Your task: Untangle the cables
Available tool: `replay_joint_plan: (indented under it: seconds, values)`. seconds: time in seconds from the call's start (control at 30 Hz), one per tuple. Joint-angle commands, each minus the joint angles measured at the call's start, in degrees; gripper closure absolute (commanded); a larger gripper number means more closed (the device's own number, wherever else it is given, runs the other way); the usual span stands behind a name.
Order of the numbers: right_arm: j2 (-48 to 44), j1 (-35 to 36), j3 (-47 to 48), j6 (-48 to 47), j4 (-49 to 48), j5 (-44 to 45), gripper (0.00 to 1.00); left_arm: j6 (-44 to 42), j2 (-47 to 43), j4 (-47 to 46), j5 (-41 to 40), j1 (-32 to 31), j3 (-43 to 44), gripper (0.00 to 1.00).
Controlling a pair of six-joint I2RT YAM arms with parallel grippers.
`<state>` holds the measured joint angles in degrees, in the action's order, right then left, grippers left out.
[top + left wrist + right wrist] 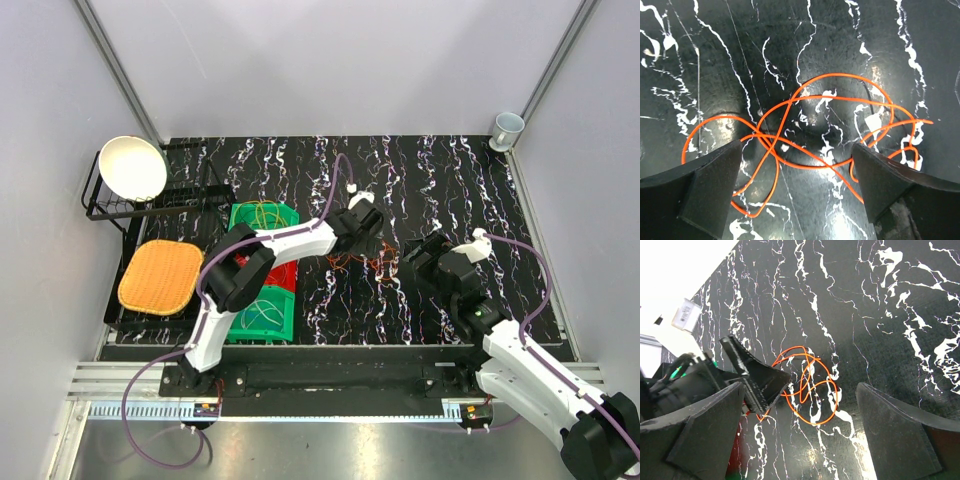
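We see a loose tangle of thin orange cable (364, 262) lying flat on the black, white-veined marble-pattern table (520, 250), near its middle. The left gripper (363, 232) hangs just at twelve o'clock of the tangle in the top view. In its own wrist view (796, 147), its two black fingers (715, 185) stand wide apart, with the orange loops (840, 99) crossing on the table between and beyond them and nothing clamped. We cannot tell whether the fingertips touch the wire. The right gripper (425, 262) sits at three o'clock of the tangle, near it but apart. Its wrist view (800, 387) shows its fingers (900, 430) spread wide around empty space. The orange coil (810, 387) lies ahead, and the left gripper's dark finger (760, 380) is at its nine o'clock edge. At nine o'clock of the tangle a green and red plastic tray (285, 300) holds more coiled wires (265, 215). Beyond it sit an orange woven mat (160, 275) and a white bowl (132, 167).
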<state>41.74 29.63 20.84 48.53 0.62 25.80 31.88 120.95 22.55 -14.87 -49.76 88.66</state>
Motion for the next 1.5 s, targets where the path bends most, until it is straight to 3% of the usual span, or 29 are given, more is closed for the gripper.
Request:
replay_joint_plan:
  seconds: [0.0, 0.17, 0.3, 0.4, 0.6, 0.7, 0.93, 1.47]
  values:
    - [-0.60, -0.36, -0.36, 0.69, -2.47, -0.14, 0.00, 0.90, 1.40, -1.89, -2.61, 0.54, 2.22, 0.08]
    - [-0.60, -0.36, -0.36, 0.69, -2.56, -0.23, 0.00, 1.17, 1.84, -2.07, -3.76, 1.59, 1.43, 0.12]
    - [-0.52, -0.36, -0.36, 0.77, -2.56, -0.23, 0.00, 1.17, 1.84, -3.73, -2.97, 2.21, -0.07, 0.20]
    - [-0.52, -0.36, -0.36, 0.77, -2.64, -0.23, 0.01, 1.17, 2.19, -3.82, -2.71, 2.30, -0.51, 0.37]
    - [-0.43, -0.36, -0.36, 0.69, -2.64, -0.31, 0.00, 1.43, 3.33, -4.35, -1.83, 2.30, -1.12, 0.84]
    - [-0.43, -0.45, -0.27, 0.69, -2.64, -0.31, 0.00, 1.78, 4.12, -4.00, -2.44, 2.30, -1.39, 1.00]
    - [-0.43, -0.45, -0.27, 0.69, -2.64, -0.31, 0.00, 1.78, 3.60, -2.59, -1.83, 2.12, -0.94, 1.00]
    - [-0.95, -0.36, -0.62, 0.60, -2.82, -0.58, 0.00, 1.08, -19.86, 3.12, -0.59, 1.86, -8.86, 1.00]
